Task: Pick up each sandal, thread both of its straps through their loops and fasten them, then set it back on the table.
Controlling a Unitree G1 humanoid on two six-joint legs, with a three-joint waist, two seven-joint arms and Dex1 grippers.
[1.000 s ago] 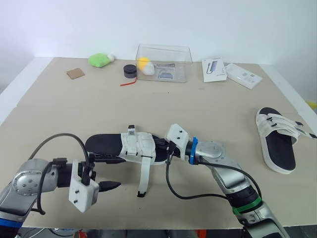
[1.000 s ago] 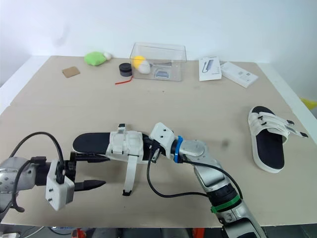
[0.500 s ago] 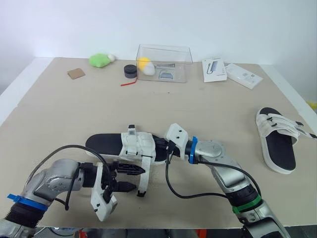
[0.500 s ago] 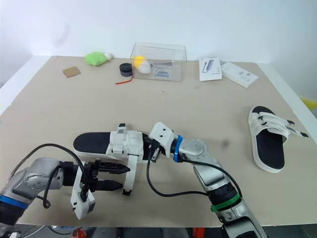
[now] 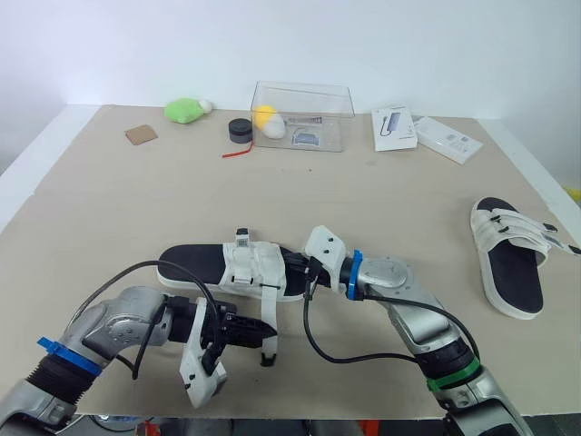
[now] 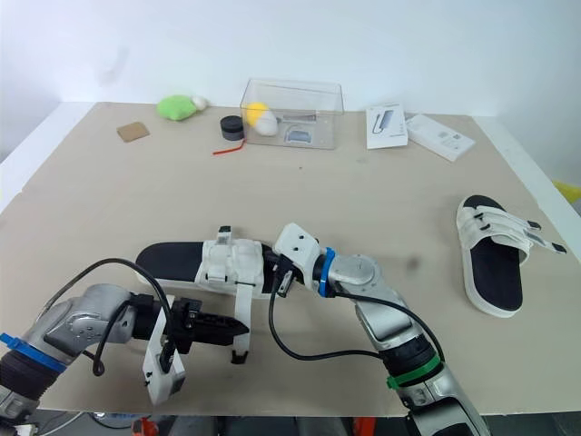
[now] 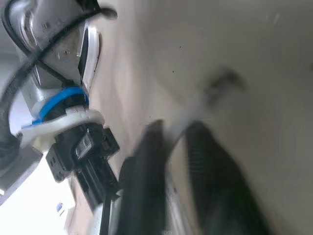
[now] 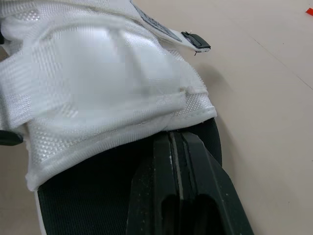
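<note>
The black-soled sandal with white fabric straps [image 5: 195,265] lies on the beige surface [image 5: 136,200], its long axis left to right and its bare heel end leftward. At its toe end the right gripper [image 5: 292,265] rests closed. The left gripper [image 5: 257,332] is closing on the loose hanging strap [image 5: 269,313].

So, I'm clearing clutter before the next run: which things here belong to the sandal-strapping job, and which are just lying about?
Job: near sandal, its loose strap, far sandal, left claw, right claw.

Lying about: clear box, green toy, black roll, brown card, white packet, white carton.
</note>
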